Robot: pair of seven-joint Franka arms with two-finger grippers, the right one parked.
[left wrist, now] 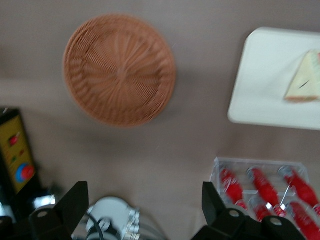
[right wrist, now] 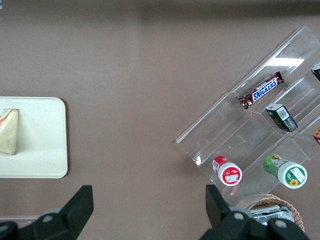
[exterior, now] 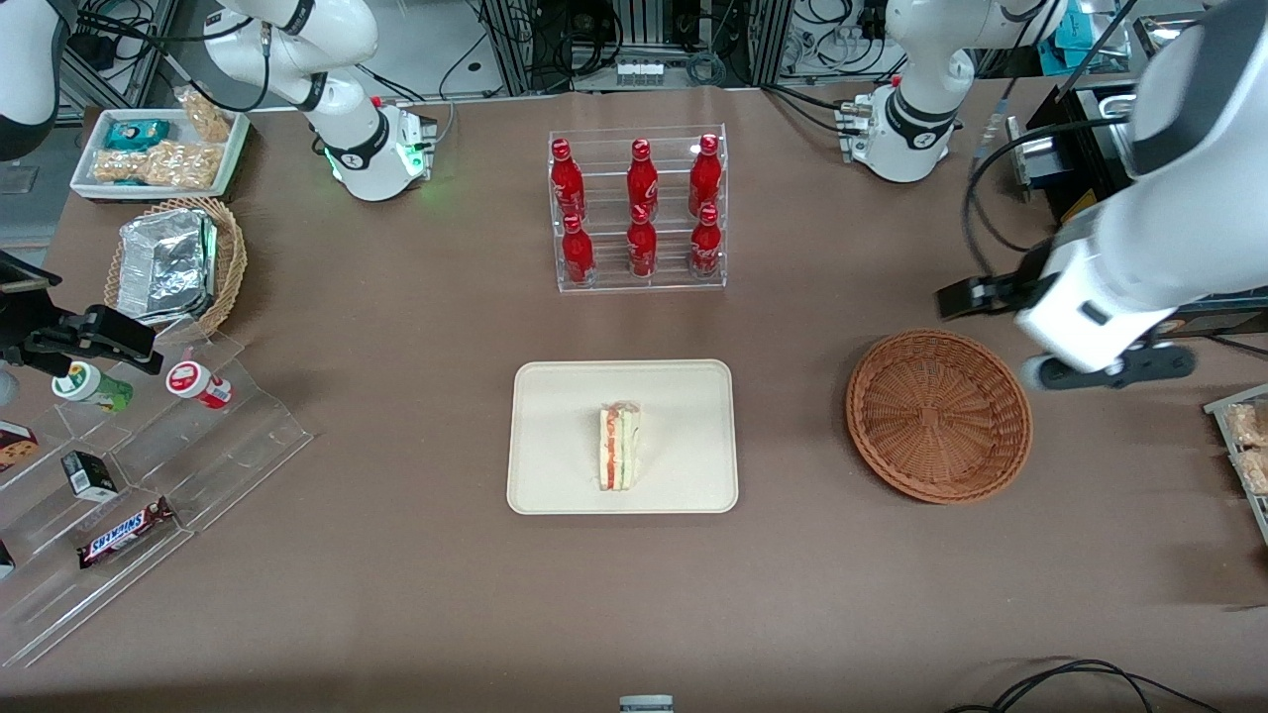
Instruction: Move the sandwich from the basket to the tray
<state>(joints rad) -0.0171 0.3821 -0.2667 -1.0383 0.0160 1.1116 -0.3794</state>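
Front view. Landmark: the flat cream rectangular plastic tray (exterior: 623, 437) at mid-table. On it, near its middle, lies the small triangular sandwich wedge (exterior: 618, 446) of pale bread with red-orange and green layers (filling edge showing). Toward the working arm's end of the table from the tray sits the round reddish-brown woven wicker basket (exterior: 938, 415), nothing in it. The left arm's gripper (exterior: 1109, 364) hangs above the table just beside the basket's rim, still farther from the tray; the dark fingers show from here. Farther from the camera than the tray stands a clear acrylic stepped rack (exterior: 640, 209) holding six red bottles (exterior: 641, 178) in two rows of three. Toward the parked arm's end: a lighter tan wicker basket (exterior: 224, 259) holding crumpled foil containers (exterior: 166, 264), a smaller white tray (exterior: 158, 153) with snack packets, and a clear tiered display stand (exterior: 149, 495) carrying a Snickers bar (exterior: 125, 532), a small black box, a red-capped cup and a green-labelled cup.

Left wrist view. The gripper (left wrist: 140, 200) has its two dark fingers (left wrist: 67, 207) spread wide, nothing between them. The empty basket (left wrist: 120, 69) lies on the brown cloth; the tray (left wrist: 275, 77) is well apart from it with the sandwich (left wrist: 305, 79) on it; the bottle rack (left wrist: 260, 187) is near the tray.

Right wrist view. Part of the tray (right wrist: 42, 137) shows with the sandwich (right wrist: 9, 131) on it; the display stand (right wrist: 260, 125) is well apart from it.
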